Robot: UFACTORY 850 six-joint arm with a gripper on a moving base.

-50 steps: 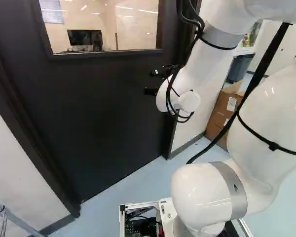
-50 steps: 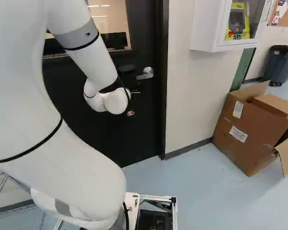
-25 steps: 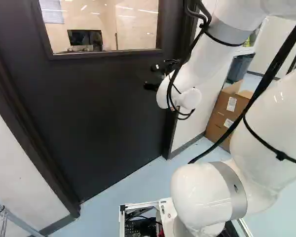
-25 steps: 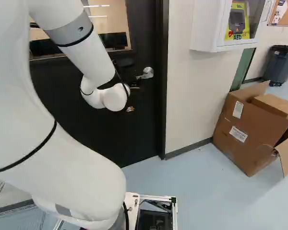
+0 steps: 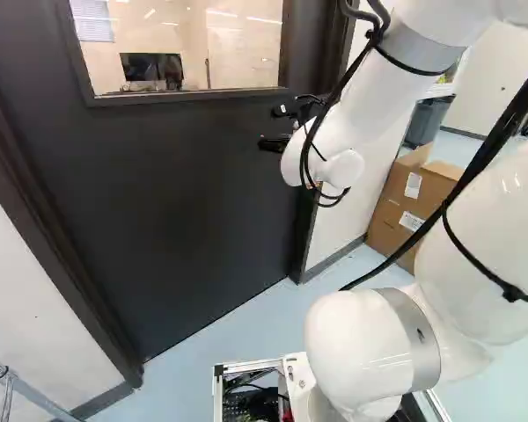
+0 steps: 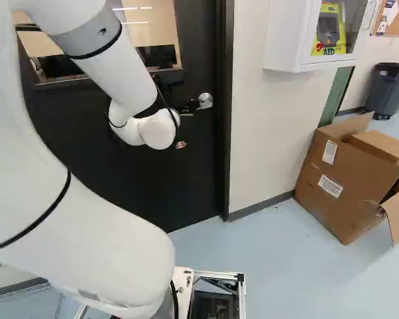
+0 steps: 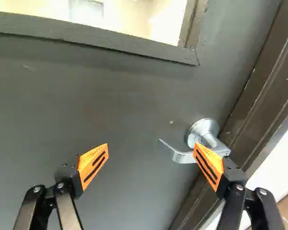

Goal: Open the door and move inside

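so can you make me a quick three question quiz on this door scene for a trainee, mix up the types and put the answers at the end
1. True or false: the gripper stands open.
2. In the right base view, what sits on the floor to the right of the door?
a) a ladder
b) a cardboard box
c) a chair
3. Fill the blank: in the wrist view, a finger pad coloured ____ hides part of the lever handle.

Key: 1 true; 2 b; 3 orange
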